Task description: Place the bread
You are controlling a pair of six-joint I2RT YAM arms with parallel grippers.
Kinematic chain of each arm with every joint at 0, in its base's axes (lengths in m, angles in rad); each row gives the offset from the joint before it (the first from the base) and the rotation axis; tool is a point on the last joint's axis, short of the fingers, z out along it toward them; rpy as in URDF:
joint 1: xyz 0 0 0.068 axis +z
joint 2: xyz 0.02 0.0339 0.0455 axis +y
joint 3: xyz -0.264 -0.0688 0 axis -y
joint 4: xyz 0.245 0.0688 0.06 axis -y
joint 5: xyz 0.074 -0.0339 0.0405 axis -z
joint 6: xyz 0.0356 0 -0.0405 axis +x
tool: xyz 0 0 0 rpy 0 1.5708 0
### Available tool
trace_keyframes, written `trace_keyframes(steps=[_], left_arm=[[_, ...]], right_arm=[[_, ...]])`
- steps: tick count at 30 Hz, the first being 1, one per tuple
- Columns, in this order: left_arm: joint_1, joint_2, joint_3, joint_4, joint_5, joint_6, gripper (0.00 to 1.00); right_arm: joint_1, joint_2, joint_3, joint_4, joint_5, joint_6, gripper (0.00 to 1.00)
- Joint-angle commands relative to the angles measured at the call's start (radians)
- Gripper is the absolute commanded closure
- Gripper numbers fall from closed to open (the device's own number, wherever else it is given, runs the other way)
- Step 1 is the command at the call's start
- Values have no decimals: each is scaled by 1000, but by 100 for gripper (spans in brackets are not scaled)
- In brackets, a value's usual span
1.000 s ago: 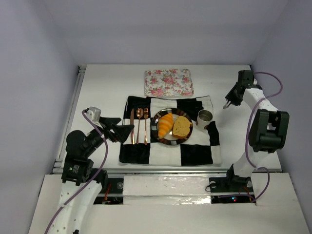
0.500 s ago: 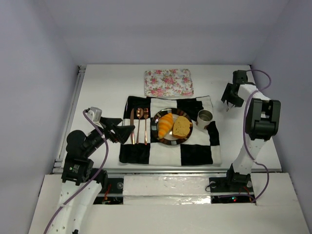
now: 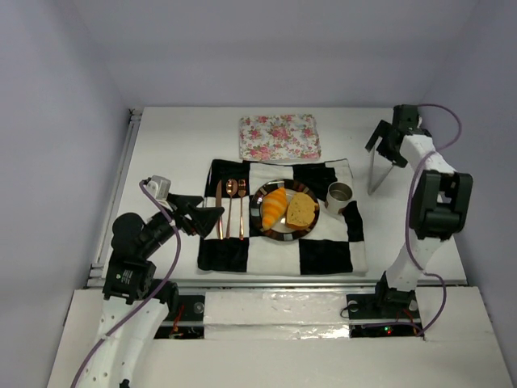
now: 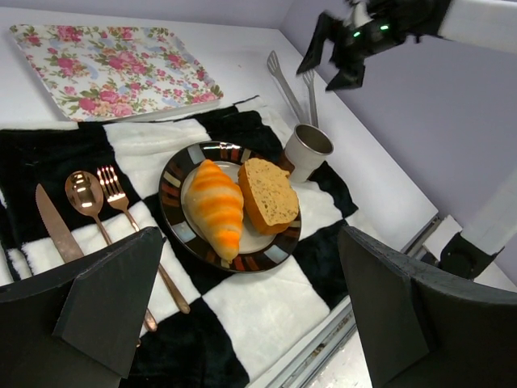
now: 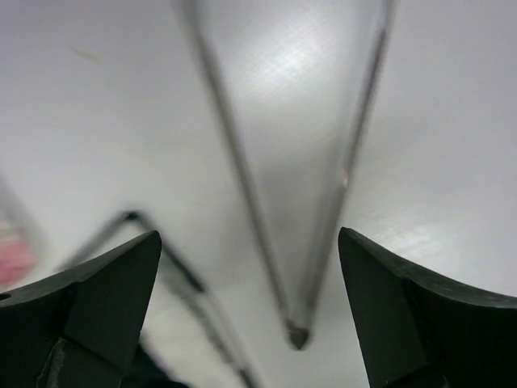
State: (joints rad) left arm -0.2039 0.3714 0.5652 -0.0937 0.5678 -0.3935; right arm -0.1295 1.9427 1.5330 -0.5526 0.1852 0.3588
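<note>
Spreading wide, right jaws have released tongs (image 3: 372, 173) onto the table (image 3: 186, 137)

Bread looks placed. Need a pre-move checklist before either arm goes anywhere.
1. Croissant on the plate: ok, it lies inside the rim.
2. Bread slice on the plate: ok, it sits beside the croissant.
3. Right tool empty: ok, it is open over the tongs, which lie on the table.
4. Left tool empty: ok, it is open and holds nothing.
5. Cup upright: ok, it stands next to the plate.
6. Right tool clear of the tongs: cannot tell, the gap is unclear.
</note>
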Motion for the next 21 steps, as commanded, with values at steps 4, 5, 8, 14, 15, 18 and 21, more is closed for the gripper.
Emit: trace_keyframes(steps=[4, 5, 8, 14, 15, 18, 21], left_arm=[[3, 18, 13, 45, 15, 2, 9], [3, 23, 13, 43, 20, 7, 9], [3, 35, 13, 48, 26, 5, 8], [12, 73, 13, 45, 14, 7, 7], [12, 78, 13, 46, 9, 8, 7], [12, 78, 15, 43, 1, 8, 8], [12, 66, 15, 48, -22, 5, 8]], right_arm=[[14, -564, -432, 478, -379, 374, 15], [14, -627, -500, 532, -412, 443, 18], [24, -845, -682, 649, -530, 520, 62], [44, -1238, -860, 600, -676, 551, 100], [44, -1287, -905, 593, -694, 555, 100], [44, -1464, -944, 515, -753, 548, 100], [44, -1573, -952, 450, -797, 532, 97]])
